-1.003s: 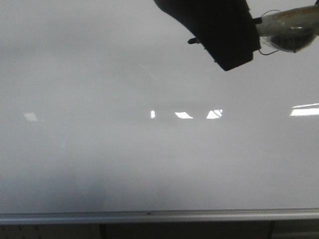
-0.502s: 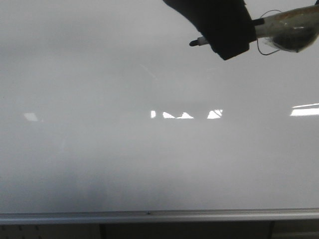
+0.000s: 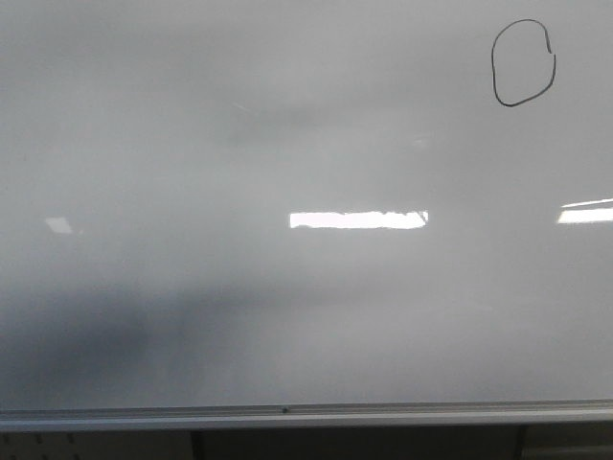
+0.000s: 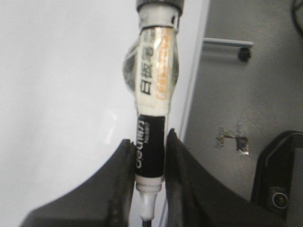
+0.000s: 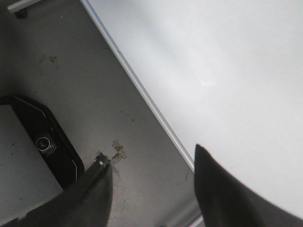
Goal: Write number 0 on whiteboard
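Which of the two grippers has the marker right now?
The left gripper: its fingers are clamped on the black lower part of the marker. The right gripper is open, with only floor and whiteboard edge between its fingers.

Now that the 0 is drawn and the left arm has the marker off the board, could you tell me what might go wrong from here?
The marker, uncapped in the left gripper, could streak the whiteboard if the arm swings low. The wet 0 might smear if brushed. The open right gripper hangs over the board's frame and could clip it.

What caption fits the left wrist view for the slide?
Left gripper shut on a white-and-black marker pen, held beside the whiteboard and its silver frame edge.
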`<state>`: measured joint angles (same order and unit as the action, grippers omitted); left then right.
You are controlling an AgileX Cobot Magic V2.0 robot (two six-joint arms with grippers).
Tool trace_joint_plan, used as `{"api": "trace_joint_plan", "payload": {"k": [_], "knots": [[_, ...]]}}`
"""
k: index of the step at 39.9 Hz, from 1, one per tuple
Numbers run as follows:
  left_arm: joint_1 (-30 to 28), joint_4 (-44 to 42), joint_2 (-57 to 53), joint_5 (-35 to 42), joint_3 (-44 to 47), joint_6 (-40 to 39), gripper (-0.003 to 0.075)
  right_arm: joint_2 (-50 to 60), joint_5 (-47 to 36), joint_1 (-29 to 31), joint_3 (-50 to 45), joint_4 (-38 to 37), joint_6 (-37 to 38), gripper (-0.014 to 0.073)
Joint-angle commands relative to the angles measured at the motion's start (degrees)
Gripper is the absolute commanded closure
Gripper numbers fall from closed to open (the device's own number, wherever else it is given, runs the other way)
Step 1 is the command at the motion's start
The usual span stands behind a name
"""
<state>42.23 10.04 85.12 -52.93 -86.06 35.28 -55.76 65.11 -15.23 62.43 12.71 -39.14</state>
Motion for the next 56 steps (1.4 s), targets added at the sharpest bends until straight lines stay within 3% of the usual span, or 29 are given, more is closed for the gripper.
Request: {"api": "trace_joint_plan", "payload": {"k": [1, 12, 16, 22, 34, 45, 56], "knots": [[-4.67, -1.72, -5.25, 2.58, -1.80, -5.51, 0.0636, 1.62, -1.98, 3.94, 1.56, 1.20, 1.18, 0.0179], [-25.99, -1.77, -13.39, 4.30, 7.80, -13.12, 0.0636, 1.55, -3.75, 7.83, 1.44, 1.26, 3.70, 0.0179], [-32.96, -0.13, -15.48, 9.42, 14.73, -16.35, 0.0636, 1.55, -4.59, 7.83, 1.44, 1.26, 3.76, 0.0179], [-38.75, 6.18, -16.13, 21.23, 26.40, -17.35, 0.0636, 1.55, -5.75, 7.83, 1.44, 1.56, 4.27, 0.0179], [-35.97, 11.72, -14.16, 52.16, 43.50, -17.35, 0.0636, 1.55, -5.93, 7.83, 1.44, 1.91, 4.27, 0.0179], [-31.43, 11.72, -6.20, 62.88, 43.49, -17.47, 0.0636, 1.55, -5.99, 7.83, 1.44, 2.37, 4.27, 0.0179], [-30.94, 15.16, 0.83, 64.59, 40.18, -17.58, 0.0605, 1.55, -5.93, 7.83, 1.44, 2.37, 4.27, 0.0179]]}}
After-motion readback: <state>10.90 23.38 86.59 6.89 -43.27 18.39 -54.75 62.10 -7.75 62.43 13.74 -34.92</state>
